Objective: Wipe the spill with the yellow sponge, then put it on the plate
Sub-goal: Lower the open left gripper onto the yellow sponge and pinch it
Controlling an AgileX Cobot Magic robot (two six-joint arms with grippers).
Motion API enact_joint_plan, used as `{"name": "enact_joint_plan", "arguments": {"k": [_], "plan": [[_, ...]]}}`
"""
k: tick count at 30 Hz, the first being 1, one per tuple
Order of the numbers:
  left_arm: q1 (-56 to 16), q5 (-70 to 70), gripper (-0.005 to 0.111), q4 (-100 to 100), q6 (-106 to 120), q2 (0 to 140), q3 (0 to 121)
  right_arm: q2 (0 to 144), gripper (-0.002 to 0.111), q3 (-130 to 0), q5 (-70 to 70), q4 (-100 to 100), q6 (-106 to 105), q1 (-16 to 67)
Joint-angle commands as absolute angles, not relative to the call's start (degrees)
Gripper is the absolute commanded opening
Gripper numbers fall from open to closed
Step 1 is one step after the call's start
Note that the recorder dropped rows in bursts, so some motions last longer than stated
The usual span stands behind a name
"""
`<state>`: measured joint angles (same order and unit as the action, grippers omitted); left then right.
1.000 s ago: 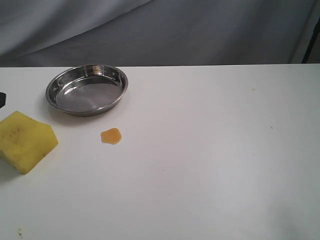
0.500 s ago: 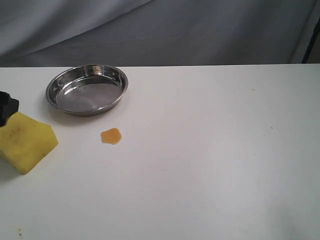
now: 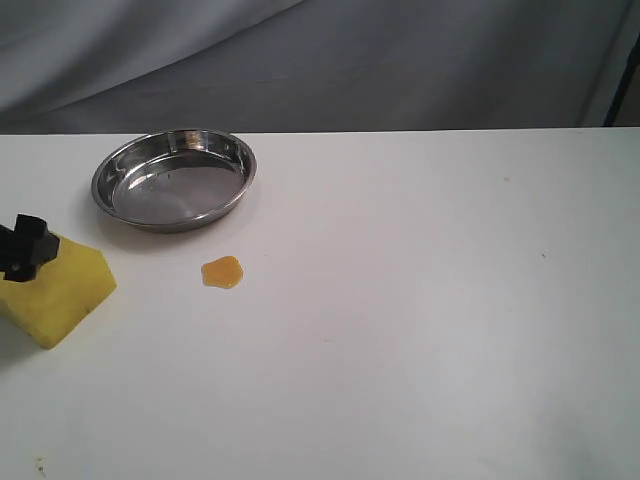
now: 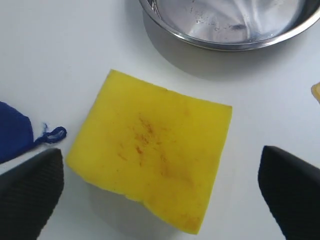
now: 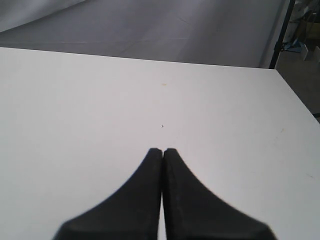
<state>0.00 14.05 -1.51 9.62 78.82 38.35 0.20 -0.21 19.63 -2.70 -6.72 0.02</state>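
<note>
My left gripper (image 4: 161,165) hung over the yellow sponge (image 4: 145,135) with its fingers (image 4: 30,195) spread wide, one to either side, gripping nothing. The sponge lay flat on the white table (image 3: 420,320), near the plate (image 3: 175,192), with the spill (image 3: 222,271) off to its right, apart from both. My right gripper (image 5: 162,151) was clenched on nothing, fingertips (image 5: 154,167) pressed together above the table

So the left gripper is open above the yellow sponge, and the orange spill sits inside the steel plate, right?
Not quite. The exterior view shows the orange spill on the white table, outside the steel plate. The left gripper is open above the yellow sponge.
</note>
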Motion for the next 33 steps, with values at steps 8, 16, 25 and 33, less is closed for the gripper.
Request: {"name": "enact_joint_plan", "arguments": {"k": [8, 16, 25, 33], "plan": [[0.0, 9.96, 0.104, -2.03, 14.17, 85.45, 38.29, 0.0, 0.0, 0.0, 19.59, -2.93, -6.82, 0.09], [0.0, 2.48, 0.104, 2.64, 14.17, 91.37, 38.29, 0.0, 0.0, 0.0, 19.59, -2.93, -6.82, 0.09], [0.0, -3.0, 0.104, 3.17, 13.78, 95.98, 38.29, 0.0, 0.0, 0.0, 19.59, -2.93, -6.82, 0.09], [0.0, -4.92, 0.104, 3.17, 13.78, 100.3, 38.29, 0.0, 0.0, 0.0, 19.59, -2.93, -6.82, 0.09]]}}
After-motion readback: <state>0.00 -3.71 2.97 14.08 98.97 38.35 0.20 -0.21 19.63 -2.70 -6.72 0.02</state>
